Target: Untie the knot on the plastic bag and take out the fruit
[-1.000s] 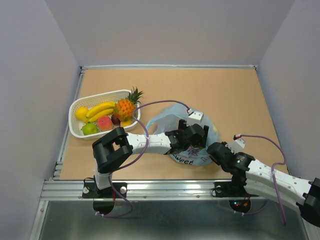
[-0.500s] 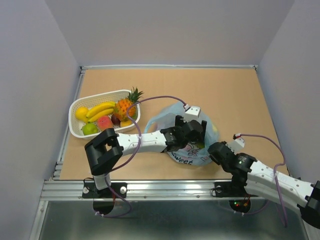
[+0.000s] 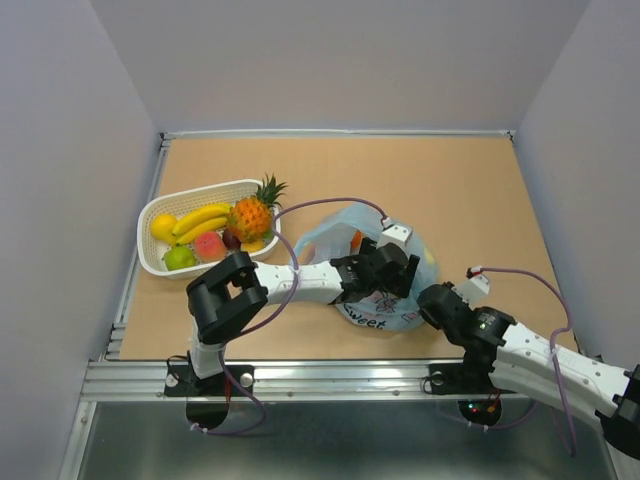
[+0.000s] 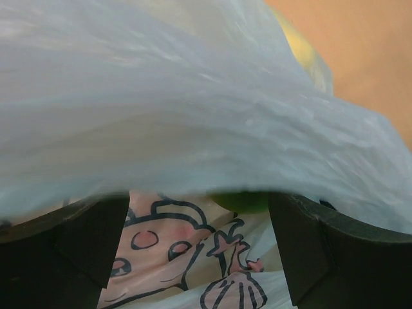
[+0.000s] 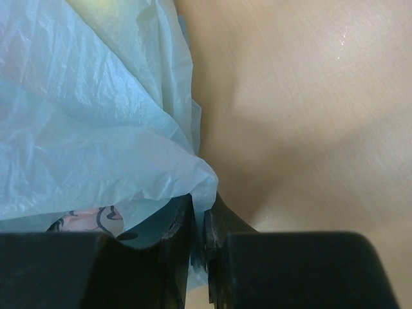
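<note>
At the left of the overhead view a white slotted plastic basket (image 3: pixel 148 255) holds yellow bananas (image 3: pixel 203 219) and a pineapple (image 3: pixel 250 215) with a spiky green crown. Right of it, near the front middle of the tan tabletop (image 3: pixel 450 190), lies the thin, translucent light-blue plastic bag (image 3: pixel 325 240), crinkled and slumped, with the left gripper (image 3: pixel 385 275) over it. The left wrist camera shows that this claw stands wide apart, a glossy sheet of film (image 4: pixel 161 116) draped across it. Below the film are the printed pink-and-black cartoon figure (image 4: pixel 154 241), a round green fruit (image 4: pixel 241 201) and a yellow fruit (image 4: pixel 302 48). An orange fruit (image 3: pixel 356 238) shows from above. Furthest right, the right gripper (image 3: pixel 432 300) touches the bag's edge; its wrist view shows the black jaws nearly closed, pinching a wrinkled fold of the film (image 5: pixel 84 129). The knot cannot be made out.
</note>
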Available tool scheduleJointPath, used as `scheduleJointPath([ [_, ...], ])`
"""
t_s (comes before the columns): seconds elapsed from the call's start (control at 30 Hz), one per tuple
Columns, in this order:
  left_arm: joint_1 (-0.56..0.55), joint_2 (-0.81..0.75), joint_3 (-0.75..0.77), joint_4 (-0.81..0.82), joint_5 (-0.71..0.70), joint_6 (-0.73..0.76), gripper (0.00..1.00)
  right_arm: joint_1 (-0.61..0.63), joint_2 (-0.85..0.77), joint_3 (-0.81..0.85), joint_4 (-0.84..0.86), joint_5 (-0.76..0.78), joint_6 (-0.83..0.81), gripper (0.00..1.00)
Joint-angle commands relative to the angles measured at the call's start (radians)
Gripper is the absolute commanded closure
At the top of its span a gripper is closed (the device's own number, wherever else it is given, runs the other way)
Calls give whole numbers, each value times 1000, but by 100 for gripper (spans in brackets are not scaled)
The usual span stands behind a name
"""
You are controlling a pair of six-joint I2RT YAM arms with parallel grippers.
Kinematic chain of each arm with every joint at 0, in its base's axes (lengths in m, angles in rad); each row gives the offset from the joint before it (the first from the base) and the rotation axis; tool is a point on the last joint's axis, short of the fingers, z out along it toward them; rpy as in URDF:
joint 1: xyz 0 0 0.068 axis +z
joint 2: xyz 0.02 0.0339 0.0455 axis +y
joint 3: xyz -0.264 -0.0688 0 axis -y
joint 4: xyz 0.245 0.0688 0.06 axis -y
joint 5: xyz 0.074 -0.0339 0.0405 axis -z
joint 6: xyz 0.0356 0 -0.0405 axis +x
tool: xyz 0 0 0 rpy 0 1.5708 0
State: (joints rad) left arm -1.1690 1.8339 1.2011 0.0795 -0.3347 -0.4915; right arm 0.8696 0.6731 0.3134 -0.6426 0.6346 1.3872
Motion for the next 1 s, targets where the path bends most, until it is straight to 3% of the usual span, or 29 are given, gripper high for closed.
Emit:
scheduleJointPath([
  [0.0, -4, 18, 51, 91, 120, 80, 1, -4, -20, 33, 27, 17, -1, 83],
  [0.27, -4, 129, 144, 95, 140, 142, 1, -6, -20, 44, 27, 14, -16, 83],
  [0.67, 2, 248, 212, 25, 80, 85, 5, -4, -53, 18, 27, -12, -5, 83],
  [0.8, 2, 186, 166, 22, 51, 73, 26, -6, -56, 19, 27, -7, -5, 83],
  [0.97, 2, 29, 100, -3, 19, 68, 66, -6, -52, 18, 27, 0, -2, 83],
])
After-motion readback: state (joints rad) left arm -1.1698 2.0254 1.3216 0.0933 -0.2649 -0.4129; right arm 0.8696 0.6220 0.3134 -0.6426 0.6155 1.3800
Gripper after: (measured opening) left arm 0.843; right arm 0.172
